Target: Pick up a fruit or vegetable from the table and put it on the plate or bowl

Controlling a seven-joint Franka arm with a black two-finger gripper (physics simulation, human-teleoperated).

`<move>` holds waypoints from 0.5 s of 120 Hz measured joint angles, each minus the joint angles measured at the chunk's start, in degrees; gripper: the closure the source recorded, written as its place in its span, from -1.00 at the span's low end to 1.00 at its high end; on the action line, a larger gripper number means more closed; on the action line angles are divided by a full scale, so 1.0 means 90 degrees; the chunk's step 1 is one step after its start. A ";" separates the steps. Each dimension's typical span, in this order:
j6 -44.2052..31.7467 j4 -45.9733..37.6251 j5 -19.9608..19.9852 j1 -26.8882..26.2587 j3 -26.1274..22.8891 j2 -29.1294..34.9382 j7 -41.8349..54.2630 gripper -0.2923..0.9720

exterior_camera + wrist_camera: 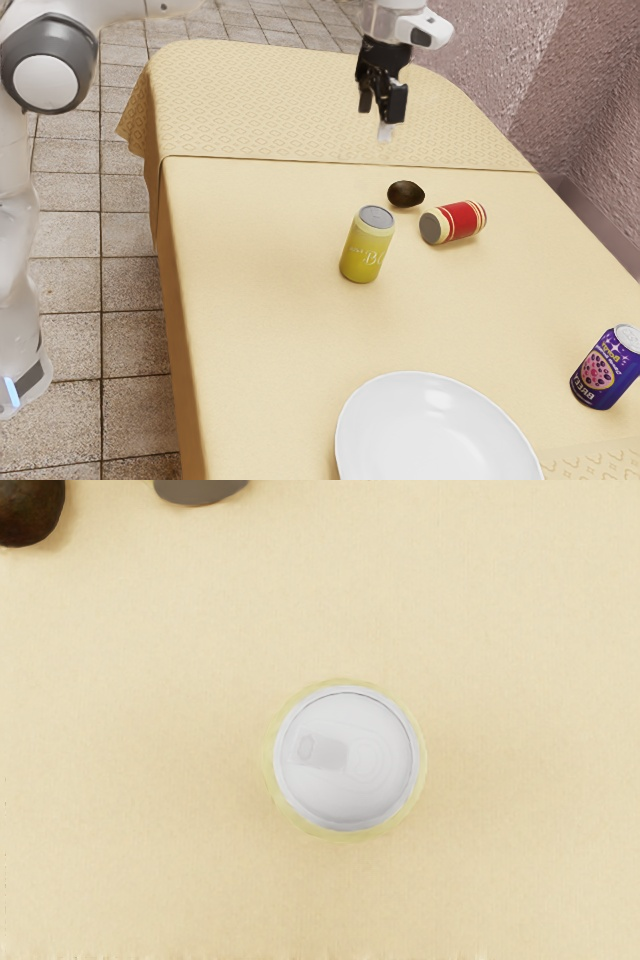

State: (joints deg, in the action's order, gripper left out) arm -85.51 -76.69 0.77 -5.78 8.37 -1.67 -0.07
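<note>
The avocado (405, 193) could easily be missed or knocked. In the wrist view the lid of the yellow can (345, 758) sat in the middle under the hand, while the avocado (28, 510) was only at the corner. If the hand went straight down from there, I think it would meet the can and not the fruit. The avocado was also rounded and looked smooth, so a grip off its middle might let it roll or slip out. The red can (452, 222), lying on its side just beside it at about 4 o'clock, left little room for a finger on that side.

The avocado was small, dark brown-green and egg-shaped, and it lay on the table (260, 330) on its side. The yellow can stood upright near it at about 7 o'clock. The gripper (383, 108) hung high above the table at about 12 o'clock from the fruit, with its jaws apart and nothing between them. The white plate (345, 425) lay well apart at 6 o'clock, and a purple can (605, 368) stood far off at about 4 o'clock.
</note>
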 joint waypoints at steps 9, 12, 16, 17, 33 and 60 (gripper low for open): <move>0.0081 0.0028 0.0008 0.0271 0.0019 -0.0003 -0.0003 -0.54; 0.0102 0.0029 0.0011 0.0378 0.0021 -0.0004 -0.0003 -0.54; 0.0127 0.0032 0.0015 0.0525 0.0024 -0.0004 -0.0004 -0.54; 0.0132 0.0032 0.0015 0.0562 0.0024 -0.0004 -0.0004 -0.54; 0.0228 0.0261 0.0018 0.1078 0.0042 0.0014 -0.0005 -0.54; 0.0895 0.1600 -0.0235 0.0918 0.0957 -0.0329 0.0012 -0.54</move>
State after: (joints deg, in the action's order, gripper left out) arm -77.46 -62.29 -1.35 2.48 16.99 -4.63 0.04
